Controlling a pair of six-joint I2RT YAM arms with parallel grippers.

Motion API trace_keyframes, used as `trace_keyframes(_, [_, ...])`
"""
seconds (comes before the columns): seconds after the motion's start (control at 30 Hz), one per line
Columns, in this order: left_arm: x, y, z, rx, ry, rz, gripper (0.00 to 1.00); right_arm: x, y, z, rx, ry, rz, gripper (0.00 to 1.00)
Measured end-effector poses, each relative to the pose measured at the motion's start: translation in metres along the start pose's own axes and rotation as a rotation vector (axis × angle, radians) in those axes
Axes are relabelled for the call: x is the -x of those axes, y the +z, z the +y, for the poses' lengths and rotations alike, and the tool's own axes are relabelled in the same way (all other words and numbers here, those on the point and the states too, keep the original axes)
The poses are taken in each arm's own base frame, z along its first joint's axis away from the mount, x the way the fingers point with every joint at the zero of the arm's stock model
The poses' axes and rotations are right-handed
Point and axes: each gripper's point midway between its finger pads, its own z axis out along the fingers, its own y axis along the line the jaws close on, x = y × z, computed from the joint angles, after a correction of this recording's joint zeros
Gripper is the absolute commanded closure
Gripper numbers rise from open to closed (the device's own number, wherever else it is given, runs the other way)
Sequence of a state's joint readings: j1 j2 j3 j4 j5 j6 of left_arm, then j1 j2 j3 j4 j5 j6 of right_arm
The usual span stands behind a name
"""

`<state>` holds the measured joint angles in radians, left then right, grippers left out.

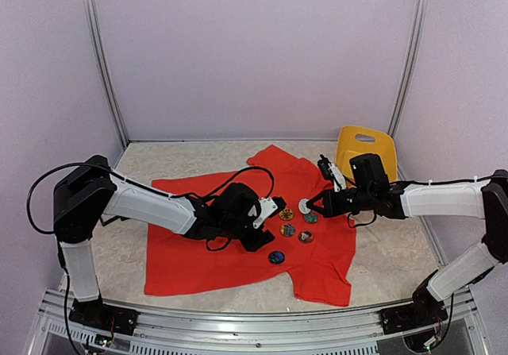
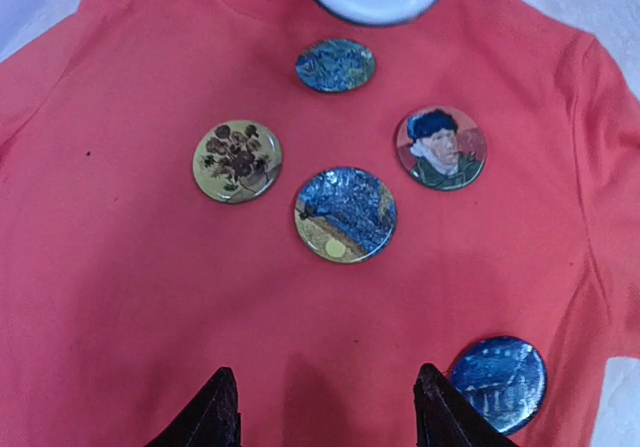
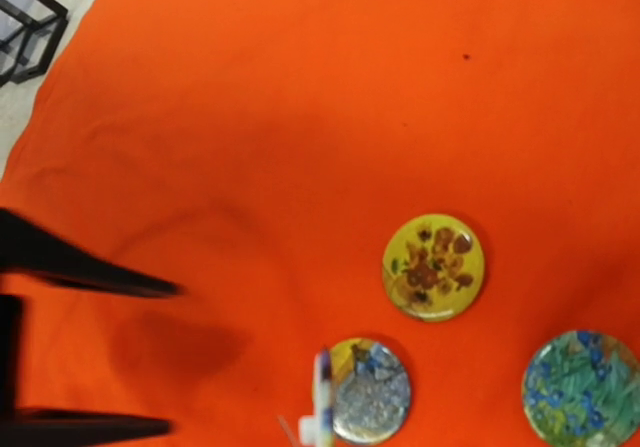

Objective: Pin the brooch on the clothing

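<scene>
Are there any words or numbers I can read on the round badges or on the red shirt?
No words, numbers or signs can be read anywhere.
The red T-shirt is plain.
The sunflower brooch, portrait brooch, blue-and-yellow brooch, iris brooch and dark blue brooch carry only paintings.
The yellow basket shows no label.

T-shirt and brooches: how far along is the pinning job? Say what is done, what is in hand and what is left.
Done, apparently: five brooches lie flat on the red T-shirt; whether pinned cannot be told. In hand: the right gripper seems to hold a white-backed brooch upright near the collar; the left gripper hovers open. Left: pinning that brooch.
</scene>
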<state>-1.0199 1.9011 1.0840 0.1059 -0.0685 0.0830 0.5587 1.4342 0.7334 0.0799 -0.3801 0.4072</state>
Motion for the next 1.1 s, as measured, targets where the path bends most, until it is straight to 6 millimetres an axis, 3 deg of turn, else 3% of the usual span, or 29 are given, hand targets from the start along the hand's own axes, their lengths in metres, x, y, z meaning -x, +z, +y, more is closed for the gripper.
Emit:
trace_keyframes(0.2, [-0.034, 0.025, 0.002, -0.072, 0.102, 0.132, 0.38, 0.004, 0.000, 0.005, 0.022, -0.024, -0.007, 1.00])
trace_keyframes(0.4, [-0.036, 0.026, -0.005, -0.133, 0.145, 0.149, 0.44, 0.006, 0.000, 0.009, 0.046, -0.034, -0.016, 1.00])
trace_keyframes(0.5, [-0.036, 0.028, -0.008, -0.156, 0.152, 0.144, 0.64, 0.006, 0.001, 0.010, 0.052, -0.039, -0.015, 1.00])
trace_keyframes(0.6, [-0.036, 0.029, -0.013, -0.193, 0.155, 0.136, 0.90, 0.005, 0.002, 0.010, 0.056, -0.046, -0.011, 1.00])
trace_keyframes(0.67, [-0.036, 0.029, -0.018, -0.224, 0.157, 0.126, 1.00, 0.004, 0.002, 0.010, 0.060, -0.055, -0.008, 1.00])
trace_keyframes(0.93, [-0.038, 0.023, -0.024, -0.279, 0.119, 0.059, 1.00, 0.004, 0.003, 0.014, 0.089, -0.135, -0.038, 1.00])
trace_keyframes(1.1, [-0.036, 0.010, -0.030, -0.307, 0.091, 0.012, 1.00, -0.022, 0.009, 0.021, 0.117, -0.304, -0.095, 1.00])
